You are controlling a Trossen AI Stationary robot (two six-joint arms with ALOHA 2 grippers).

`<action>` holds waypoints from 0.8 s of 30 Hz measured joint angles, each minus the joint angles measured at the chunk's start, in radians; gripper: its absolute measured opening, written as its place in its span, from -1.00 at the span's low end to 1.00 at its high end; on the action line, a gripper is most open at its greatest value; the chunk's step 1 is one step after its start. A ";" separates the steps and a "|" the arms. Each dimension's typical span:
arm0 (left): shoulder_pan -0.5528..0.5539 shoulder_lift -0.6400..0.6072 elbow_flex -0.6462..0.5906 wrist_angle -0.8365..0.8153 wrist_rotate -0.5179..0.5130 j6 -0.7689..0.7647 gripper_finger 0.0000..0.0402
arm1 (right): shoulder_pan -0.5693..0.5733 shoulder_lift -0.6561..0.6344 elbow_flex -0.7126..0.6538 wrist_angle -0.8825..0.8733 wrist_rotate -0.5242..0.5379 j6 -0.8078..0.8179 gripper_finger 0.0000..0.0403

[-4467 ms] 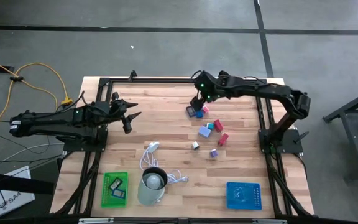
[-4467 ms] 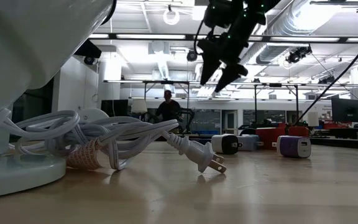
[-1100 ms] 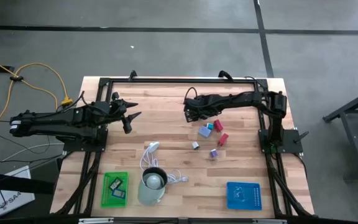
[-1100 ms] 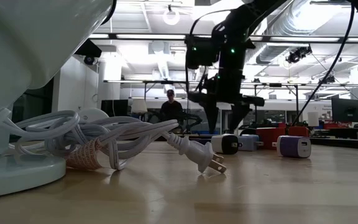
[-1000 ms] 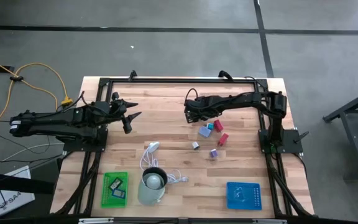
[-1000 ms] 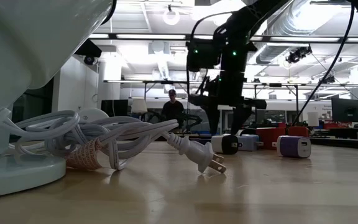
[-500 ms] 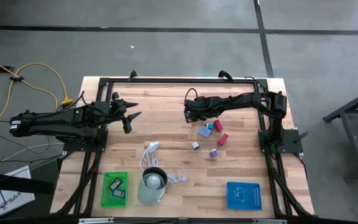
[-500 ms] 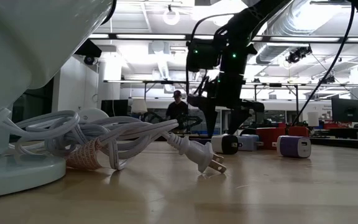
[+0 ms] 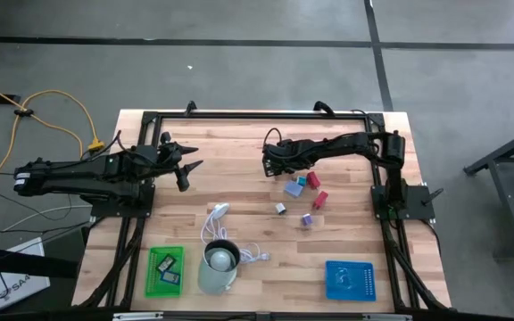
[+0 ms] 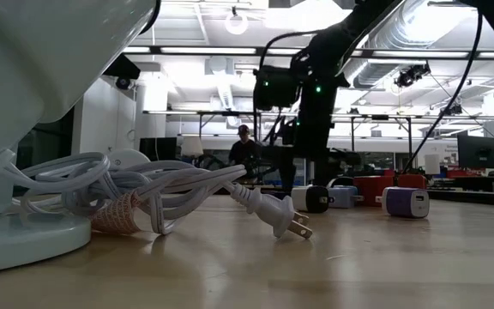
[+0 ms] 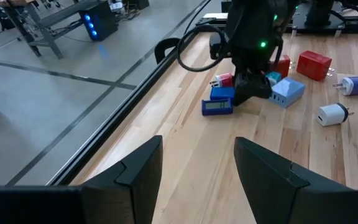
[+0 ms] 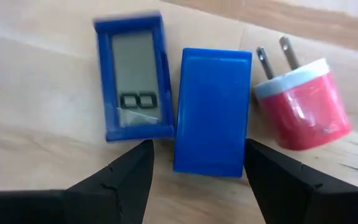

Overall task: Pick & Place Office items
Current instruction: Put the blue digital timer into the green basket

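The wooden table (image 9: 239, 178) carries everything, and the right arm reaches across it to the far middle, where the right gripper (image 9: 271, 163) hangs low over a small cluster of office items. The left gripper (image 9: 188, 160) waits well off to the side with its jaws half open and empty; it is much the farther of the two from the cluster, so the pick looks to be the right arm's job. Back toward the near edge from the working claw sit the green tray (image 9: 165, 270), the blue tray (image 9: 349, 279), the pale cup (image 9: 219, 265) and the white coiled cable (image 9: 219, 225). Closer, just beyond the claw's reach toward the near edge, lie a light blue block (image 9: 294, 188), a red block (image 9: 320, 199), a purple plug (image 9: 307, 219) and a white plug (image 9: 280, 208). Directly ahead of the right claw's parted, empty fingers (image 12: 129, 177) lies the solid blue block (image 12: 213, 111), centred in the gap, its long axis running away from the claw, so the fingers stand either side of its narrow width. Touching it on one side is the blue piece with a small display (image 12: 135, 84), parallel to it; on the other side, just apart, the pink-red plug (image 12: 303, 109). A straight descent seems enough, though one finger may nudge the display piece.
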 joint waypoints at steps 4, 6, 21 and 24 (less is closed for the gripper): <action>0.000 0.000 0.000 0.000 0.000 0.000 -0.05 | 0.000 0.000 0.000 -0.002 0.015 0.000 0.16; 0.000 0.000 0.000 0.000 0.000 0.001 -0.05 | 0.000 0.001 -0.001 -0.005 0.026 0.000 0.16; 0.000 0.000 0.000 0.000 0.000 0.001 -0.05 | -0.018 0.007 -0.001 -0.007 0.044 0.000 0.13; 0.000 0.000 0.000 0.000 0.000 0.000 -0.05 | -0.018 0.007 -0.001 -0.005 0.044 0.000 0.07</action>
